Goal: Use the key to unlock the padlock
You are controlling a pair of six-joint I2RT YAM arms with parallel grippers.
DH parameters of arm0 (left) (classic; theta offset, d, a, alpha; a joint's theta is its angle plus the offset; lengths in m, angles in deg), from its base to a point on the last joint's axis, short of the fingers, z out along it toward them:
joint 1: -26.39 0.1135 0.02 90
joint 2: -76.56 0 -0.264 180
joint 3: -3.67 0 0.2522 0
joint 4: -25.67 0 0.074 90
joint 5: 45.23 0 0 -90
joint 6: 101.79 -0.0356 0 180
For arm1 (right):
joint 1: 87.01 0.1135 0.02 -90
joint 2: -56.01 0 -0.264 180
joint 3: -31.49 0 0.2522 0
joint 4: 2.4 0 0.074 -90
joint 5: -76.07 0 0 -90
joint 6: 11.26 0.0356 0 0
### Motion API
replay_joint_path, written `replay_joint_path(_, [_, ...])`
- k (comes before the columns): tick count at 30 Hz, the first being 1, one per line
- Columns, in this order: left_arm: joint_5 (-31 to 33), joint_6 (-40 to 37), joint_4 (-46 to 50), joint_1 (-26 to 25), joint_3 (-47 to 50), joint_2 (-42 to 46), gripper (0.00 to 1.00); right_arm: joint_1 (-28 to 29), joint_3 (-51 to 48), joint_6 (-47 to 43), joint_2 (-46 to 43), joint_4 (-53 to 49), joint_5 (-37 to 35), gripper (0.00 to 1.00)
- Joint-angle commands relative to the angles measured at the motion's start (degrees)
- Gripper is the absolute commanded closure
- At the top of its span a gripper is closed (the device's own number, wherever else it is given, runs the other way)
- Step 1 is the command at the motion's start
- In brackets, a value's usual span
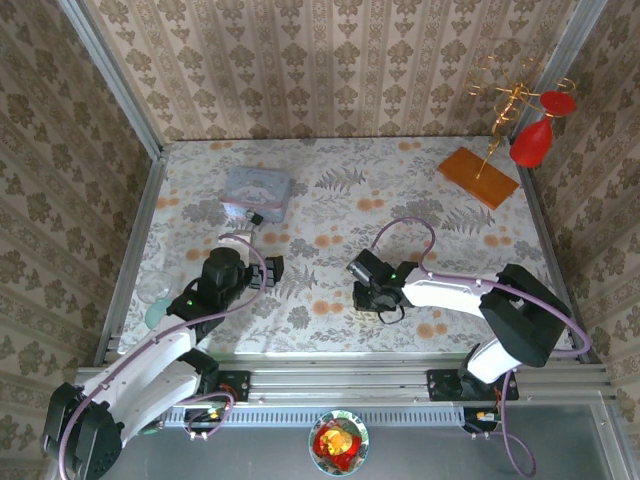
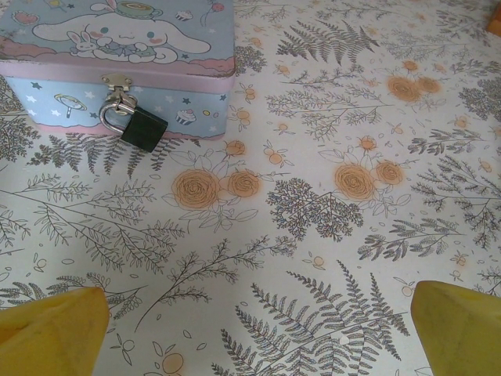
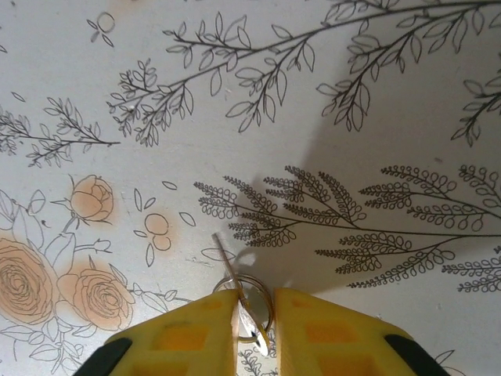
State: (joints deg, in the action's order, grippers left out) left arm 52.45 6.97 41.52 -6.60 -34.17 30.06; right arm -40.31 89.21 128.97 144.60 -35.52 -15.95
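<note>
Right fingers (image 3: 188,333) closing around the key (image 3: 225,262), blade past their tips.

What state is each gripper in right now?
Left gripper: open, holding nothing.
Right gripper: closing on the key.

Black padlock (image 2: 144,130), pale-blue cartoon-printed tin (image 2: 168,77)

A home-styled laboratory booth is suggested by silver aluminium framing (image 1: 340,380), beige damask wallpaper (image 1: 330,70) and a floral tablecloth (image 1: 330,215).
</note>
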Motion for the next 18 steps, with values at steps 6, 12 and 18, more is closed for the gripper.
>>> replay_joint_path(6, [-0.11,-0.7,-0.24,-0.32,-0.36,0.53,0.0,2.15,2.35,1.62,1.8,-2.42,-1.26,0.84])
replay_joint_path(12, [-0.35,-0.49,-0.15,-0.32,-0.45,0.53,0.0,3.33,3.23,0.06,-0.99,-3.46,-3.97,0.98])
replay_joint_path(18, [-4.58,0.94,-3.37,-0.32,1.39,3.78,0.0,5.14,1.06,-7.75,-10.84,6.55,-4.79,1.0])
